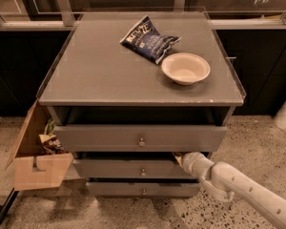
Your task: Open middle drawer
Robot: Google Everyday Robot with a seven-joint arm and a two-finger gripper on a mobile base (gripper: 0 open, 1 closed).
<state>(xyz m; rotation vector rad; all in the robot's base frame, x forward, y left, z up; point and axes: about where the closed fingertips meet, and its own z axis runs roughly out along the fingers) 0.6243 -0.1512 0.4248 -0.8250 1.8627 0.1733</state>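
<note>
Hand (179, 157), at the end of the white arm (238, 190), sits in the dark gap at the top right edge of the middle drawer (119, 169), just under the taller top drawer (100, 138), which stands pulled out. I cannot tell whether the hand is apart or together. The bottom drawer (114, 190) lies below. On the desk (100, 70), a blue chip bag (149, 38) lies just beside a pale bowl (185, 68). An open cardboard box (35, 168) stands at the left.

Grey, round-knobbed middle drawer (109, 169), claw (179, 158) at its upper right edge.
</note>
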